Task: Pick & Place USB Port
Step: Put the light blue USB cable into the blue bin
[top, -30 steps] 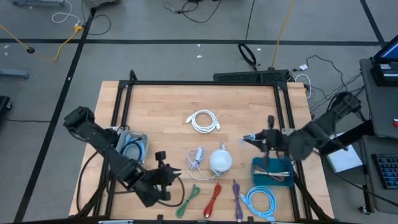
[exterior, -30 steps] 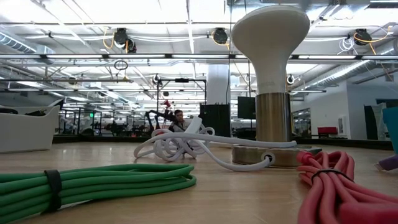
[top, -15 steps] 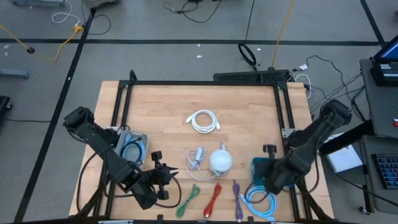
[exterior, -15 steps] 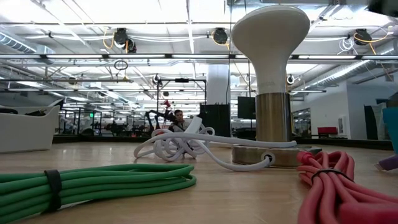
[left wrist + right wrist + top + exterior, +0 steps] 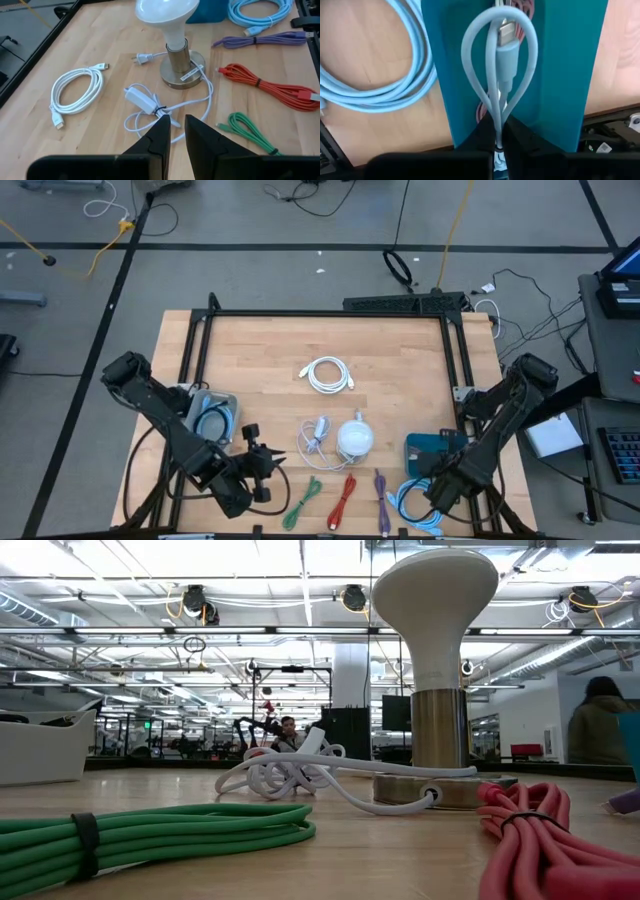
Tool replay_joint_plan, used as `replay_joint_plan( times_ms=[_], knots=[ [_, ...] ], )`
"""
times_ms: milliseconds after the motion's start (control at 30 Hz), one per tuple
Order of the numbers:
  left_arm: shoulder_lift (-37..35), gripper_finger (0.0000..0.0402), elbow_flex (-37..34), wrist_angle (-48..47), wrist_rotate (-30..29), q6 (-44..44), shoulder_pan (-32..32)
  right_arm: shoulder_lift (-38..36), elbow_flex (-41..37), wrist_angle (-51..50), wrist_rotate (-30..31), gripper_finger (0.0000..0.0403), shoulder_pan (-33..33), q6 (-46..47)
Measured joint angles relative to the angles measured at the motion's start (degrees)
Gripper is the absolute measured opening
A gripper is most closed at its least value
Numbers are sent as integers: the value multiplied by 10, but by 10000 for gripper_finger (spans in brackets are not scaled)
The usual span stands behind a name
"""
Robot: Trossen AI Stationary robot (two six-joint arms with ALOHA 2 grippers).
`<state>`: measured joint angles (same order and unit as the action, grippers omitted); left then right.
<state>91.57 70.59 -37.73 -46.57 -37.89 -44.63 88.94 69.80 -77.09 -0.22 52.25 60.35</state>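
Right gripper [image 5: 498, 142] has swung back to the desk's [image 5: 400, 360] near edge, clamped on a looped blue cable [image 5: 500, 55] above the teal box [image 5: 570, 75]. Left gripper [image 5: 176, 131] hangs nearly closed, empty, facing the lamp [image 5: 172, 30].

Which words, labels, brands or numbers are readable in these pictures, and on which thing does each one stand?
None can be read.
Tag on the lamp cord at its base: print too small.
White cable, red cable, green cable, teal box: no text shows.
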Motion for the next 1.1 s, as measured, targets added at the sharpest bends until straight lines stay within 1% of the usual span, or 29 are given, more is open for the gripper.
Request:
replay_joint_plan(
  times_ms=[167, 300, 567, 733, 900, 1100],
  knots=[
    [0, 63, 0, -1, 0, -3, -4, 0, 0, -4, 4, 6, -1, -1],
    [0, 63, 0, -2, 0, -4, -5, -1, 0, -10, 27, 12, -4, 18],
    [0, 63, 0, -3, 0, -9, -5, -1, 0, -12, 32, 98, -17, 41],
    [0, 63, 0, -3, 0, -11, -5, -1, -1, -12, 32, 131, -17, 50],
    [0, 63, 0, -6, 0, -11, -5, -4, -1, -22, 61, 143, -18, 61],
    [0, 63, 0, -15, 0, -18, -5, -4, -1, -12, 69, 140, -20, 55]
  ],
)
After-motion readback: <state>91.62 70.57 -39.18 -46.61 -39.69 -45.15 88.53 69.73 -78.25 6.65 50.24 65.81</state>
